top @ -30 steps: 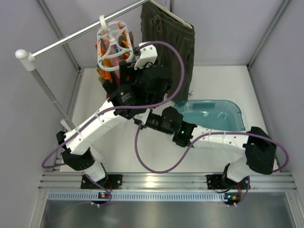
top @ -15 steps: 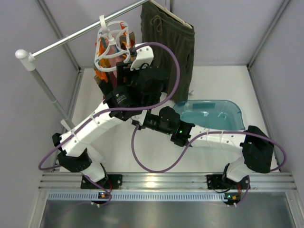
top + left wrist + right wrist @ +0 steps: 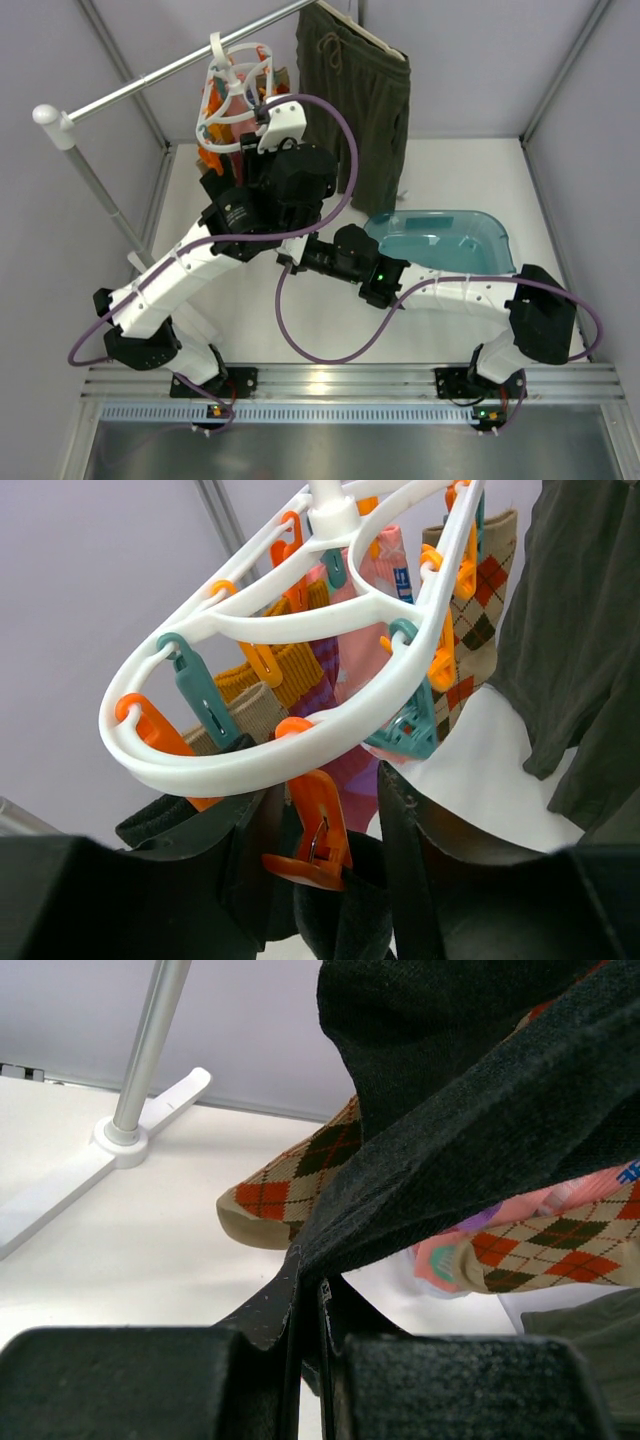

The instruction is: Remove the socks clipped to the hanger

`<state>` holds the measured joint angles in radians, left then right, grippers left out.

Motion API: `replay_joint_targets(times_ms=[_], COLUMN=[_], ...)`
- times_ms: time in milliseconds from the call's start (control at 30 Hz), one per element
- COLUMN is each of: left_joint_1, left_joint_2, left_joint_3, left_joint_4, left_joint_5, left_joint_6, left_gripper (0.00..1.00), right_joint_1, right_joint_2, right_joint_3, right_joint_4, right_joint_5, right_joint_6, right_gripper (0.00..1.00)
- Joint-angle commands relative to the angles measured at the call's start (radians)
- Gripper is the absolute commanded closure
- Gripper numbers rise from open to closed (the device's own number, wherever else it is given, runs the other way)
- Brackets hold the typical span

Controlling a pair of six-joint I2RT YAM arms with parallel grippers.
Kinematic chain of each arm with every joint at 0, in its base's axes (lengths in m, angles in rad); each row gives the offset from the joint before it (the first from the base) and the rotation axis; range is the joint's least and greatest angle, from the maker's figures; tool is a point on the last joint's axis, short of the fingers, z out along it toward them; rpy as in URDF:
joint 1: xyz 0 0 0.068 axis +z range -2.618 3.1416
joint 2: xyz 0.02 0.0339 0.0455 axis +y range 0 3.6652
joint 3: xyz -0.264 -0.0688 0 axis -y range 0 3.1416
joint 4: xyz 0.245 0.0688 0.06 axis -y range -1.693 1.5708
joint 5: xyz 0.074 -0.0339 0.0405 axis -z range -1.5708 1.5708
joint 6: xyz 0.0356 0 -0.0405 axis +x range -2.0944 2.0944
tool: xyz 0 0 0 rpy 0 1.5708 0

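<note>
The hanger hangs from the rail at the far left, with socks clipped under its ring. The left gripper sits just under the ring's near rim, jaws spread either side of an orange peg. Lower down, the right gripper has its jaws pressed together, pinching a black sock.

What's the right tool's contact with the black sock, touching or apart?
Touching. Right wrist view: the black sock runs into the right tool, its edge pinched between the two fingers.
</note>
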<state>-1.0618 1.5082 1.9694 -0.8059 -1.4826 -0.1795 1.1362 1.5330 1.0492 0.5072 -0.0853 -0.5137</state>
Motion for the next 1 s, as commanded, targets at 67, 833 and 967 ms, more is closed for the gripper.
replay_joint_targets(times_ms=[67,833,967], left_joint_1=[0.005,0.145,0.145], left_joint_2=[-0.062,-0.178,-0.184], left_joint_3=[-0.02,-0.123,-0.1], left_joint_4=[0.022,0.031,0.03], left_joint_5=[-0.05,0.648,0.795], left_joint_6=[0.005,-0.037,-0.003], left_gripper=[0.62,0.41,0.2], right_joint_1=[0.014,-0.021,-0.036], right_joint_2=[0.009,-0.215,-0.276], right_joint_3=[0.038,-0.164,-0.179], right_joint_4=[-0.019,0.037,-0.025], right_joint_5=[-0.024,-0.019,-0.033], right_joint_6=[0.001,0.159,0.19], right_gripper=[1.0,1.0,1.0])
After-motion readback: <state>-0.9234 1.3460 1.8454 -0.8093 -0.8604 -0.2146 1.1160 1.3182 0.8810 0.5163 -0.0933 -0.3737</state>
